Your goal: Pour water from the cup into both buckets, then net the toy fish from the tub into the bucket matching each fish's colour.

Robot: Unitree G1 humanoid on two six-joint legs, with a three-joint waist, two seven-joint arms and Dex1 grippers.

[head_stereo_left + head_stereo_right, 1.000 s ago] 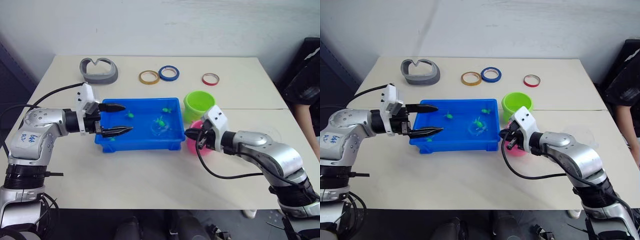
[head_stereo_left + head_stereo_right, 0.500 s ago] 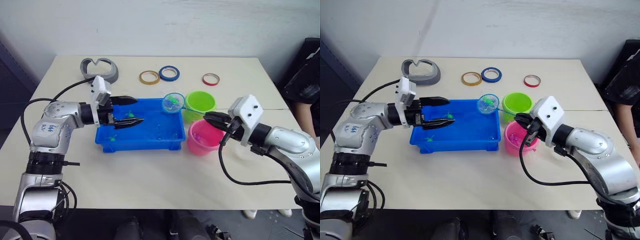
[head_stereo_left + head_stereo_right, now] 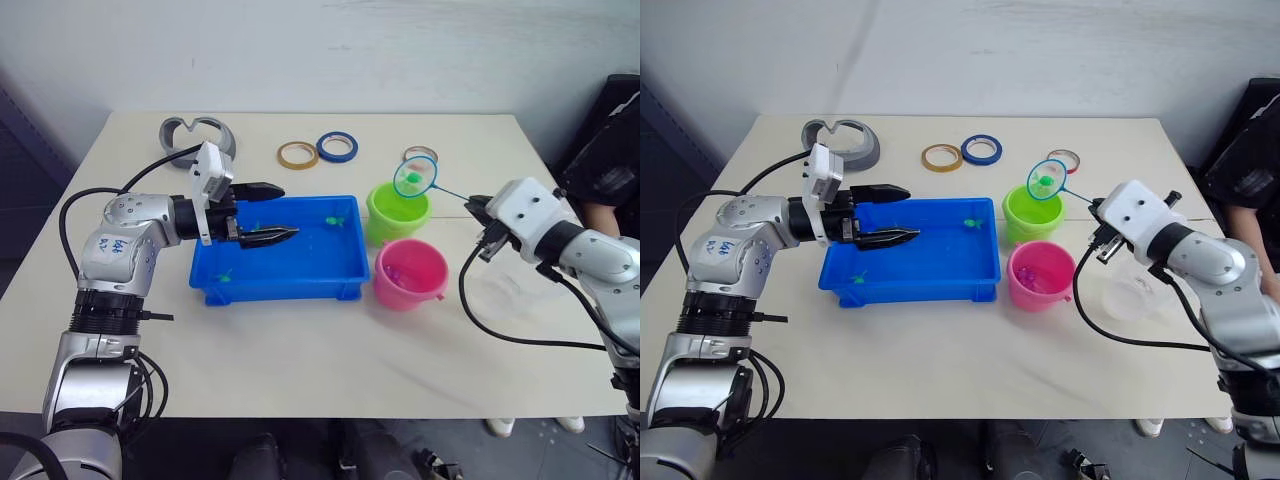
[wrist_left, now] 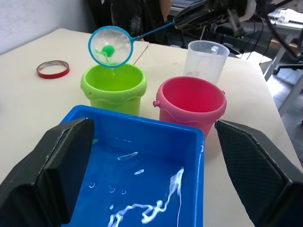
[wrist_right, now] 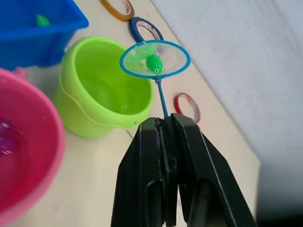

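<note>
We find the right claw (image 5: 163,127) clamped on the handle of the net (image 3: 415,176), whose hoop hangs above the green bucket (image 3: 398,210) with one green fish (image 5: 154,63) in the mesh. The pink bucket (image 3: 410,273) stands just beside the green one, nearer the robot, and appears to hold something small at its bottom; we cannot say what. The cup (image 4: 205,58) stands on the counter (image 3: 300,350) past the pink bucket, near the right arm. The left claw (image 3: 268,212) rests over the tub (image 3: 275,285), fingers apart, one near the far rim and one above the water, gripping nothing. At least three green fish remain in the tub.

We judge the step in hand to be tipping the netted fish into the green bucket. Risks noted:
- The hoop sits toward the bucket's far edge, so a turn made now may drop the fish on the counter behind it.
- The handle is thin, and a quick wrist roll could twist it in the grip and leave the hoop badly aimed.
- The pink bucket is close, and a low sweep could knock it or spill its water.
</note>
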